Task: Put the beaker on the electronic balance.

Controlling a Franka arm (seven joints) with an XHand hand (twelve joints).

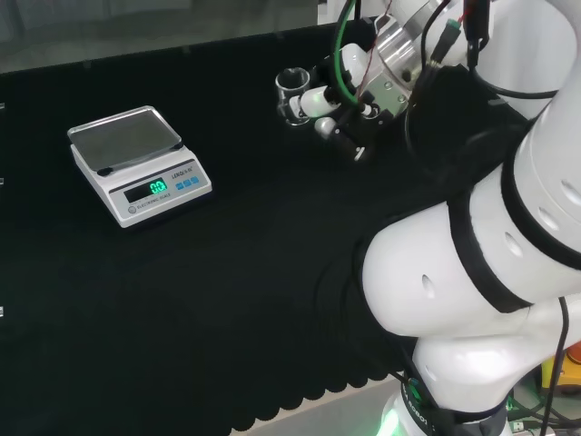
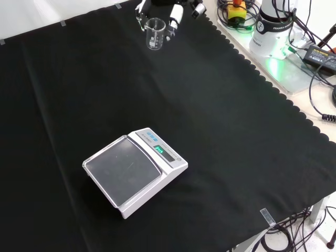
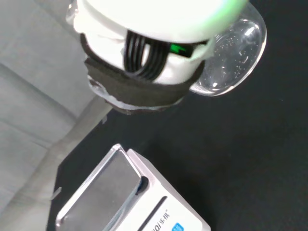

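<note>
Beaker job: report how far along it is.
Done: the hand has reached the beaker at the far edge of the cloth in the front view, with fingers on either side of it. In hand: holding the grasp; the beaker is up off the cloth, gripped in the fingers. Left: carry it to the balance, whose pan is bare, and set it down.

Hand [image 1: 349,104] holding beaker [image 1: 292,91], balance [image 1: 138,163] apart.
</note>
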